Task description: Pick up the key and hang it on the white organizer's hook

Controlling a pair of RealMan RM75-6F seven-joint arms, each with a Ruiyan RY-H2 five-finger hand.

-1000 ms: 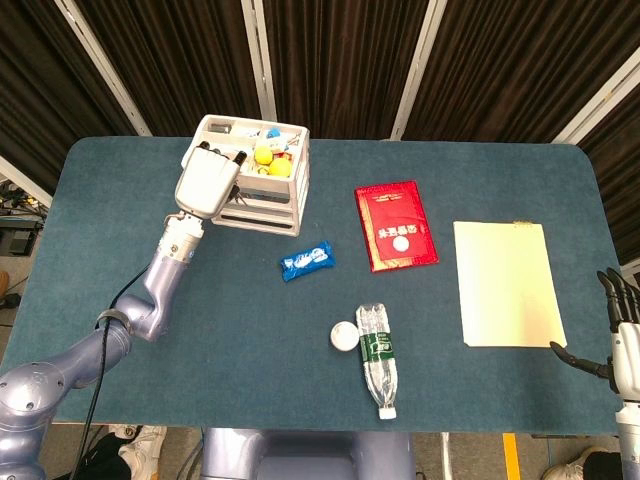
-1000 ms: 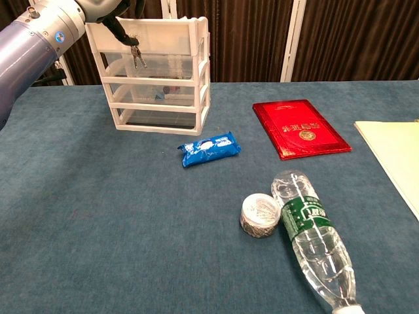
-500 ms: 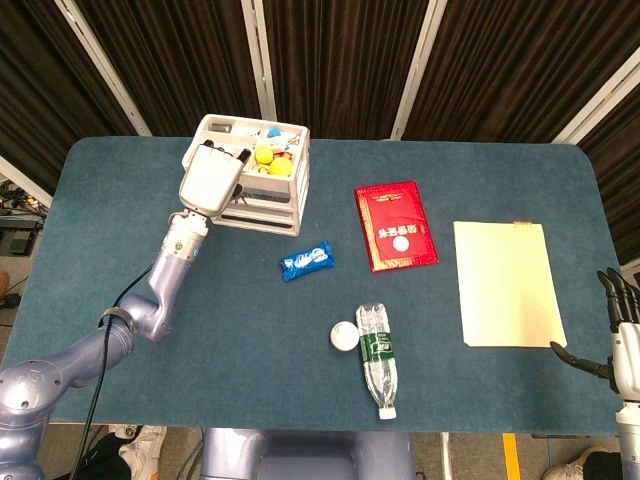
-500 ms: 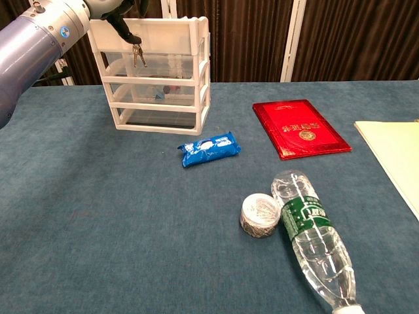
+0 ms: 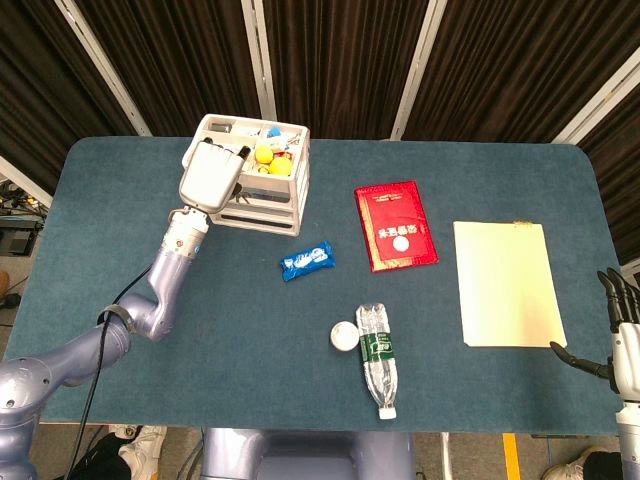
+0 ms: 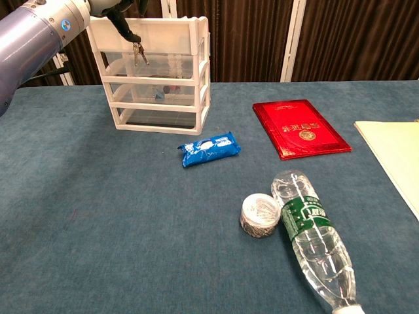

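My left hand (image 5: 209, 176) is raised at the front of the organizer (image 6: 157, 72), near the counter's (image 5: 130, 230) far left corner. Its fingers (image 6: 123, 26) pinch the key (image 6: 138, 53), which dangles against the top tier. My right hand (image 5: 622, 340) rests off the near right corner, fingers apart, holding nothing.

Chest view: left hand (image 6: 116, 14) mostly cut off by the top edge; only dark fingertips show, so the grip on the key (image 6: 137, 53) is not fully visible. Whether the key touches a hook on the white organizer (image 6: 157, 72) cannot be told; no hook is discernible. Head view: the left hand (image 5: 209, 176) covers the organizer's front left corner, the key showing only as a small dark shape beside it. Right hand (image 5: 622, 340) cut off at the right edge. Bottle (image 6: 314, 245) cap end cut off at the bottom edge in chest view.
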